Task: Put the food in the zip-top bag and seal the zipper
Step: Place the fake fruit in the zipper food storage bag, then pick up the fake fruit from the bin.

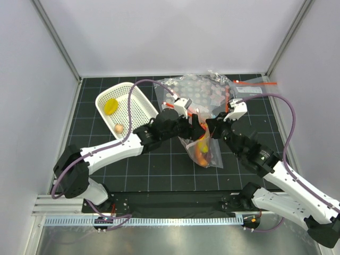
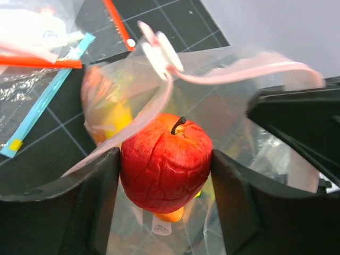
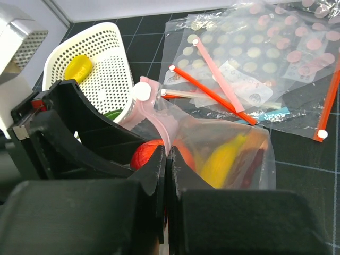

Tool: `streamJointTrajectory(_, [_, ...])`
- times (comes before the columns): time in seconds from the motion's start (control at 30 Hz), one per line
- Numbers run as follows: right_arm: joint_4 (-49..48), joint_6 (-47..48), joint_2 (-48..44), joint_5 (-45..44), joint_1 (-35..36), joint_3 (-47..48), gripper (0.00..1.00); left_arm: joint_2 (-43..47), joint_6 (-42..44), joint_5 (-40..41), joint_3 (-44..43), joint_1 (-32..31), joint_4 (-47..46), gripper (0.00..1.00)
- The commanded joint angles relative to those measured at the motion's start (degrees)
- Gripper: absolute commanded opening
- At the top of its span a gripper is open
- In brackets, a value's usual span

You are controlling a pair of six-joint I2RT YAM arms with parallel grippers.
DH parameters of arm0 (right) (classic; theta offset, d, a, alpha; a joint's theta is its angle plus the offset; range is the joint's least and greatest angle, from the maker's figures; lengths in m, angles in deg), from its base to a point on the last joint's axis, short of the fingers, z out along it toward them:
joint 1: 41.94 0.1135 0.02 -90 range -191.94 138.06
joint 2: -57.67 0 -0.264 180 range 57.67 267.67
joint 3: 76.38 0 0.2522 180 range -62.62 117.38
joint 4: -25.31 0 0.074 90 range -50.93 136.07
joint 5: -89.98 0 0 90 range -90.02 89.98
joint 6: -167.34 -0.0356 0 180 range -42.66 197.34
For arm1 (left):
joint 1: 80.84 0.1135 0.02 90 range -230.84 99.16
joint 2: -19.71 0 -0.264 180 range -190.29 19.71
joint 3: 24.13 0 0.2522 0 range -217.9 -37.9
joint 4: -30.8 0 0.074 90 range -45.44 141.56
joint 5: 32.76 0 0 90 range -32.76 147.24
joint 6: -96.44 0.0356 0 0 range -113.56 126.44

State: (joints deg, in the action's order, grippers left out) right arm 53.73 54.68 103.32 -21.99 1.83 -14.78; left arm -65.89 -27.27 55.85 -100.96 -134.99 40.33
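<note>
My left gripper [image 2: 166,178] is opening around the red berry-like piece [image 2: 164,156] over the open mouth of the zip-top bag [image 2: 249,133]. The pink zipper [image 2: 241,68] curves around it. My right gripper [image 3: 167,154] is shut on the bag's mouth edge by the zipper [image 3: 159,114]. The yellow banana [image 3: 224,156] and orange food lie inside the bag [image 3: 234,138]. In the top view both grippers, left [image 1: 197,129] and right [image 1: 211,127], meet above the bag [image 1: 208,154]. The yellow round piece [image 1: 110,106] and beige egg [image 1: 119,128] lie in the basket.
The white perforated basket [image 1: 139,105] stands tilted at the back left, a green bit [image 3: 114,113] in it. Several other clear bags with red strips [image 1: 212,91] lie at the back right. Grey walls close in the black gridded mat [image 1: 159,170].
</note>
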Motion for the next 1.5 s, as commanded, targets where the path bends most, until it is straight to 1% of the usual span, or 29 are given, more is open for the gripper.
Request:
streamJointTrajectory(0.0, [-4.64, -0.55, -1.88, -3.68, 0.18, 0.24, 0.01, 0.0, 1.46, 5.34, -4.25, -0.52, 2.9, 0.71])
streamJointTrajectory(0.07, [-4.46, -0.64, -1.88, -4.3, 0.18, 0.33, 0.01, 0.61, 2.33, 5.95, -4.78, -0.52, 4.05, 0.98])
streamJointTrajectory(0.13, [-4.2, -0.64, -1.62, -4.3, 0.18, 0.5, 0.01, 1.49, 2.86, 6.57, -4.87, -0.52, 5.53, 1.0])
streamJointTrajectory(0.3, [-3.84, -0.64, -1.09, -5.09, 0.09, 0.86, 0.01, 5.09, 4.71, 8.85, -5.13, -0.61, 8.18, 1.0])
streamJointTrajectory(0.4, [-3.67, -0.63, -0.21, -5.44, 0.09, 0.94, 0.01, 8.43, 6.55, 13.41, -5.92, -0.52, 11.6, 1.0])
streamJointTrajectory(0.43, [-3.76, -0.46, -0.03, -5.44, 0.09, 1.03, 0.01, 10.09, 7.6, 17.26, -6.1, -0.52, 13.27, 1.0])
streamJointTrajectory(0.5, [-3.84, -0.55, 0.67, -5.18, 0.18, 1.03, 0.01, 11.42, 7.96, 21.06, -6.98, 0.27, 15.81, 1.0])
streamJointTrajectory(0.53, [-3.76, -0.55, 1.02, -4.92, 0.18, 1.21, 0.01, 12.12, 7.79, 24.56, -7.85, 1.67, 16.61, 1.0])
streamJointTrajectory(0.63, [-3.76, -0.72, 1.37, -4.13, 0.18, 1.3, 0.01, 12.65, 6.56, 28.01, -9.0, 4.83, 19.6, 1.0])
streamJointTrajectory(0.67, [-3.67, -0.81, 1.37, -4.04, 0.09, 1.3, 0.01, 12.13, 5.25, 30.19, -10.31, 7.37, 20.57, 1.0])
streamJointTrajectory(0.7, [-3.67, -0.9, 1.29, -3.86, 0.18, 1.3, 0.01, 11.78, 4.63, 30.39, -11.02, 8.96, 22.58, 1.0])
streamJointTrajectory(0.73, [-3.76, -0.99, 1.2, -3.78, 0.09, 1.21, 0.01, 11.17, 4.19, 29.96, -11.89, 10.8, 23.73, 1.0])
streamJointTrajectory(0.77, [-3.84, -0.99, 0.94, -3.6, 0.18, 1.21, 0.01, 10.55, 3.66, 29.34, -14.08, 14.82, 24.96, 1.0])
streamJointTrajectory(0.8, [-3.93, -1.07, 1.02, -3.69, 0.18, 1.12, 0.01, 8.8, 2.52, 27.77, -15.32, 17.04, 27.58, 1.0])
streamJointTrajectory(0.83, [-4.02, -0.99, 1.11, -3.77, 0.18, 1.03, 0.01, 7.92, 2.17, 26.54, -17.42, 21.5, 28.65, 1.0])
streamJointTrajectory(0.9, [-4.11, -0.99, 1.37, -4.04, 0.18, 0.95, 0.01, 5.38, 1.9, 24.95, -19.1, 25.13, 30.5, 1.0])
streamJointTrajectory(0.93, [-4.02, -0.9, 1.55, -4.04, 0.18, 1.03, 0.01, 4.49, 2.25, 24.77, -20.24, 28.1, 30.86, 1.0])
streamJointTrajectory(1.03, [-4.11, -1.07, 1.9, -3.69, 0.09, 1.12, 0.01, 0.62, 2.43, 24.68, -22.53, 32.42, 32.53, 1.0])
streamJointTrajectory(1.1, [-4.02, -1.07, 1.9, -3.42, 0.18, 1.12, 0.01, -2.53, 2.25, 24.07, -23.76, 34.02, 33.84, 1.0])
streamJointTrajectory(1.2, [-4.2, -1.25, 1.72, -3.25, 0.18, 1.03, 0.01, -6.4, 2.95, 24.15, -27.54, 36.3, 36.82, 1.0])
streamJointTrajectory(1.27, [-4.2, -1.16, 1.81, -3.16, 0.18, 0.95, 0.01, -10.71, 4.26, 24.68, -31.31, 37.8, 38.67, 1.0])
streamJointTrajectory(1.33, [-4.28, -1.34, 1.9, -2.72, 0.18, 0.95, 0.01, -13.35, 6.8, 23.98, -35.34, 39.55, 42.19, 1.0])
streamJointTrajectory(1.37, [-4.28, -1.34, 1.9, -2.55, 0.18, 0.95, 0.01, -15.71, 7.52, 23.45, -36.33, 40.17, 42.89, 1.0])
streamJointTrajectory(1.47, [-4.63, -1.52, 2.16, -2.11, 0.18, 0.86, 0.01, -18.8, 11.47, 22.92, -38.88, 41.84, 43.87, 1.0])
